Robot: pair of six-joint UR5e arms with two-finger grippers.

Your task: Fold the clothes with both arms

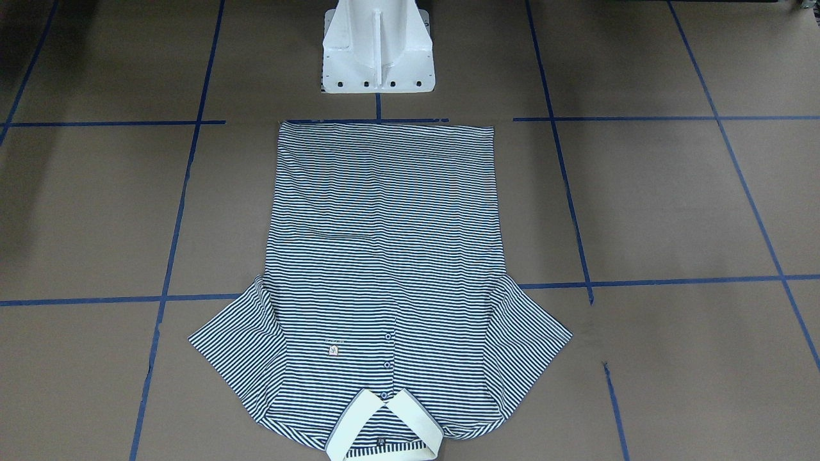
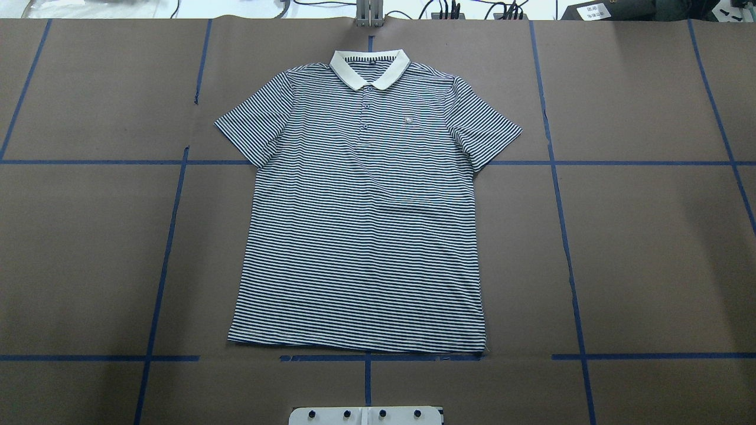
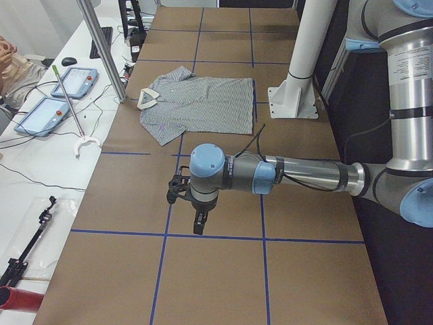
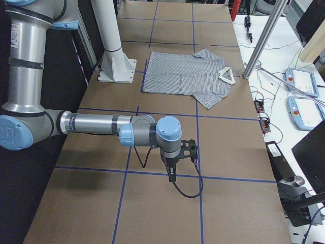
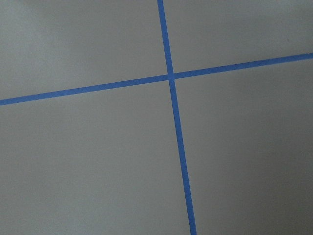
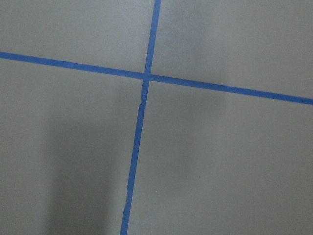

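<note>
Overhead exterior: polo shirt (image 2: 360,236) spread flat, front up, on table (image 2: 649,248)

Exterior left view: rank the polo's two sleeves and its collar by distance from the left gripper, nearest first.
From the left gripper:
1. near sleeve, on the shirt's side that faces the gripper.
2. collar, mid-shirt, on the edge away from the robot.
3. far sleeve, on the shirt's opposite side.
</note>
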